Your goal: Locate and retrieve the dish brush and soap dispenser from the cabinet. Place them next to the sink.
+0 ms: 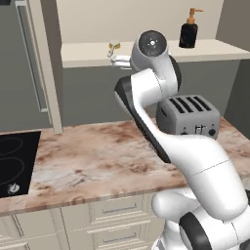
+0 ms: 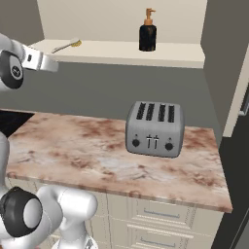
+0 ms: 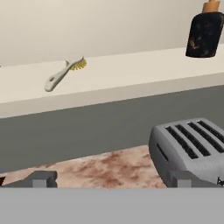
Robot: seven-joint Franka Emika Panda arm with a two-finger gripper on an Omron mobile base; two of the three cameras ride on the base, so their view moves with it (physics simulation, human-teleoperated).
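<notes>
tool (image 3: 111,179) open, short of the dish brush (image 3: 65,72) on the cabinet (image 3: 131,76) shelf.

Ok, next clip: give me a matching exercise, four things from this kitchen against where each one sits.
Things:
1. dish brush
2. soap dispenser
3. toaster
4. cooktop

Places:
A. standing upright on the right part of the cabinet shelf
B. set into the counter at its left end
C. lying flat on the left part of the cabinet shelf
D. on the marble counter under the shelf

Pairs: 1-C, 2-A, 3-D, 4-B
</notes>
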